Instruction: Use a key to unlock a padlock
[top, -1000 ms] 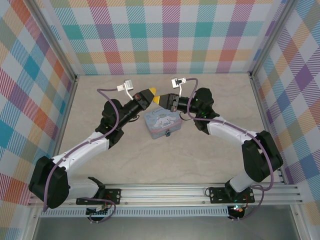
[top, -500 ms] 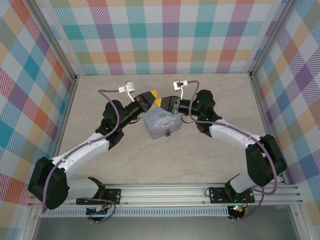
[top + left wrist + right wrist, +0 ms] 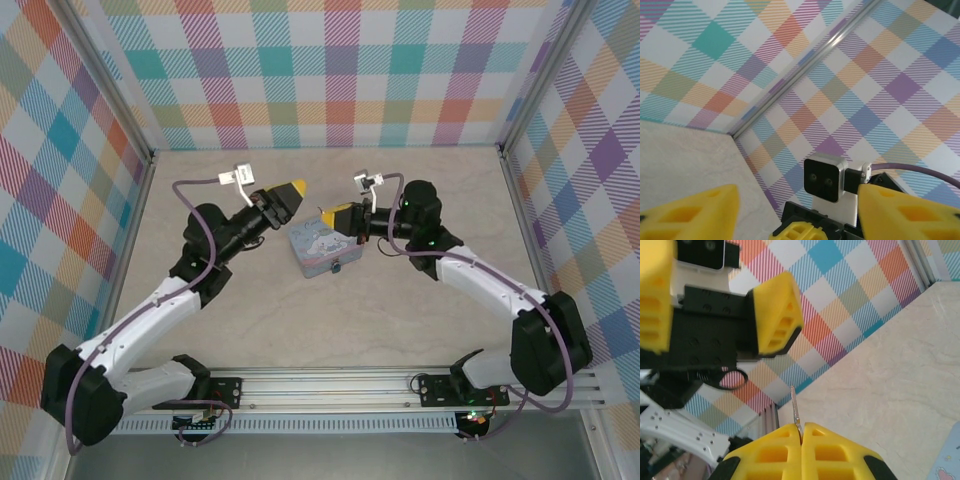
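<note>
Right pincer (image 3: 801, 429) nipping key (image 3: 795, 406), gap before left pincer (image 3: 797, 202)

A pale beige table (image 3: 400, 320) with faint, marble-like veining, seen from above. One thing lies directly on it: a small rectangular tin box (image 3: 325, 250), light blue with a cartoon print on its lid. It sits near the middle of the table, turned at a slight angle to the edges. An aluminium rail (image 3: 340, 385) runs along the table's near edge.
</note>
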`<state>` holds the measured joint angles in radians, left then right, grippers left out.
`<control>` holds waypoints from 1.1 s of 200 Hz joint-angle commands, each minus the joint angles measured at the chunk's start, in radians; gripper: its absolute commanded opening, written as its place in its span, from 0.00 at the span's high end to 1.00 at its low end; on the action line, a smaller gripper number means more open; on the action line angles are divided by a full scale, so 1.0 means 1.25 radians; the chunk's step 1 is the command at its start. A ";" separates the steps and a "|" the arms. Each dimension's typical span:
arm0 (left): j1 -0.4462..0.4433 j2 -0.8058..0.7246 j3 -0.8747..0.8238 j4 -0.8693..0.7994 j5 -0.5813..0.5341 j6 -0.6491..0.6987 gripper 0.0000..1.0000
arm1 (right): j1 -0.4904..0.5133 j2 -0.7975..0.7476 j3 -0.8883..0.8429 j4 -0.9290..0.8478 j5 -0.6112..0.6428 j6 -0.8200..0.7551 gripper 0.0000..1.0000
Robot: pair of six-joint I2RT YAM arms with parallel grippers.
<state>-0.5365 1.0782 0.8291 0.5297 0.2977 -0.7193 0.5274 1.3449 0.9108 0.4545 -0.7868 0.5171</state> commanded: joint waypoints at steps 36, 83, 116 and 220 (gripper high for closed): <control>0.011 -0.025 0.023 -0.038 0.244 0.145 0.18 | -0.007 -0.023 0.066 -0.144 -0.116 -0.206 0.98; 0.011 -0.005 0.023 -0.075 0.269 0.183 0.17 | -0.008 -0.029 0.064 -0.148 -0.110 -0.213 0.97; 0.011 0.003 0.012 -0.095 0.255 0.188 0.17 | -0.007 -0.033 0.059 -0.180 -0.097 -0.231 0.97; 0.040 0.095 -0.025 -0.226 0.065 0.159 0.03 | -0.110 -0.135 -0.025 -0.272 0.054 -0.211 0.96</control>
<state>-0.5022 1.1381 0.8009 0.2821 0.4122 -0.4938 0.4366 1.2163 0.9180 0.1482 -0.7956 0.2306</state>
